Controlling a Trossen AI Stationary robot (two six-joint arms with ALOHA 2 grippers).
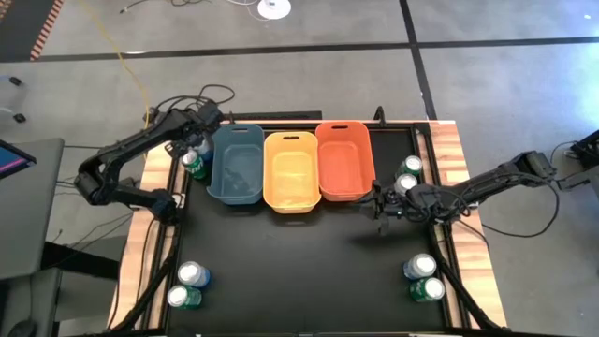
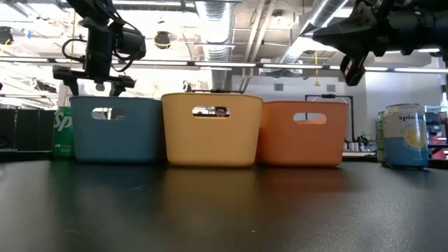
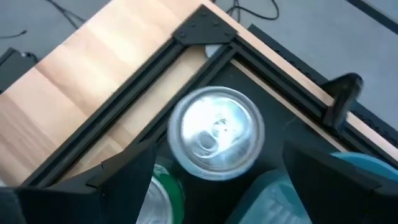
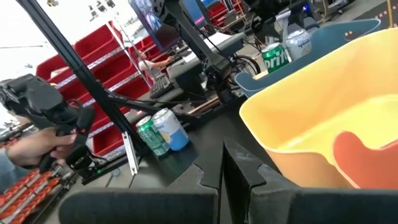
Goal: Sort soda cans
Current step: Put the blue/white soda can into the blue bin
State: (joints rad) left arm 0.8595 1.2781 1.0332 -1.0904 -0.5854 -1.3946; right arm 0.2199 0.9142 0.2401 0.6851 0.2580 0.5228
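Left claw (image 1: 194, 142): I am hovering it, spread wide and holding nothing, over the blue-sided can (image 3: 216, 132) at the far left corner of the worktop (image 1: 299, 271); the fingers are straddling the silver top without touching.
Green can (image 1: 194, 167): standing just beside that one, next to the blue bin (image 1: 236, 164).
Step in hand: I judge I am lining up the first pick from this pair.
Next move: lowering squarely, then closing without nudging the green neighbour.
Other cans: pairs waiting at the near left (image 1: 187, 285), far right (image 1: 408, 174) and near right (image 1: 422, 277).
Right claw (image 1: 382, 200): I am holding it pinched shut and empty, near the orange bin (image 1: 343, 159).
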